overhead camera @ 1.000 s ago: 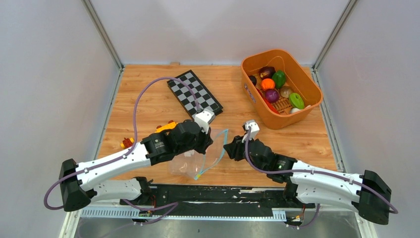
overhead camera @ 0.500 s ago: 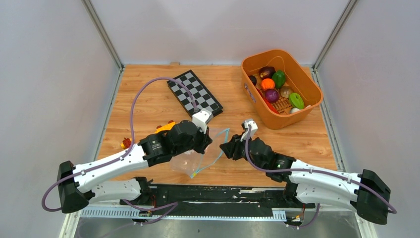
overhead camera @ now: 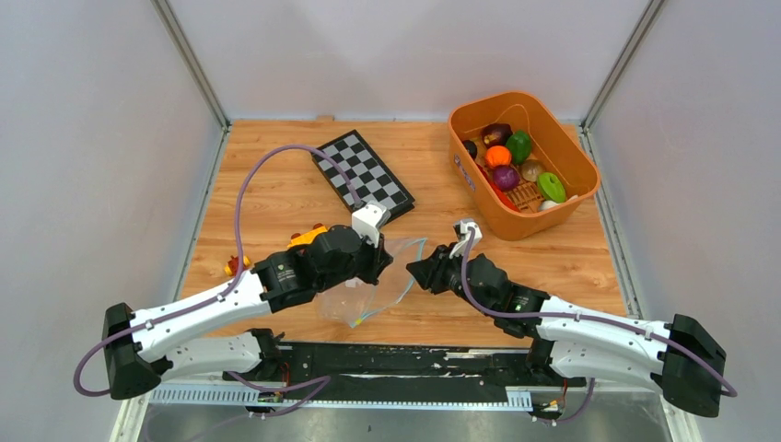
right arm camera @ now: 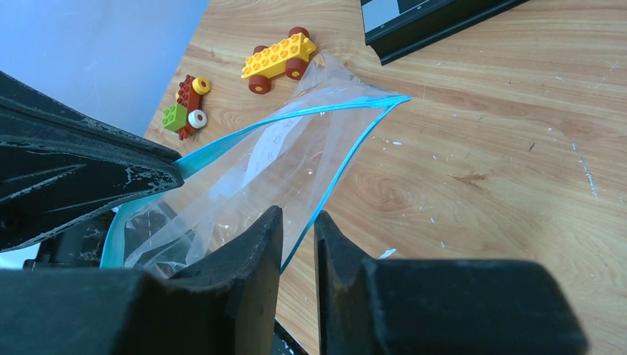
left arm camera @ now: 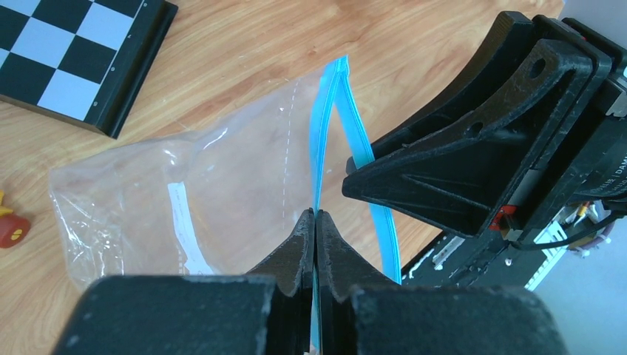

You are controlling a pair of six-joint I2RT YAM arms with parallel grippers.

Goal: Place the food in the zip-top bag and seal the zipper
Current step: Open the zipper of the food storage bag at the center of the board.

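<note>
The zip-top bag (overhead camera: 368,295) sits crumpled near the desk's (overhead camera: 276,184) 6 o'clock edge with its mouth parted, and the left tool (left arm camera: 316,214) is pinched fully closed on one lip of the light-blue zipper (left arm camera: 326,111). The right tool (right arm camera: 298,214), at the bag's 3 o'clock side, has its fingers drawn close around the other lip with a thin gap between them; whether they actually clamp the strip cannot be told. The food (overhead camera: 511,161) rests in the orange basket (overhead camera: 476,189) at the desk's 2 o'clock corner, well apart from the bag.
</note>
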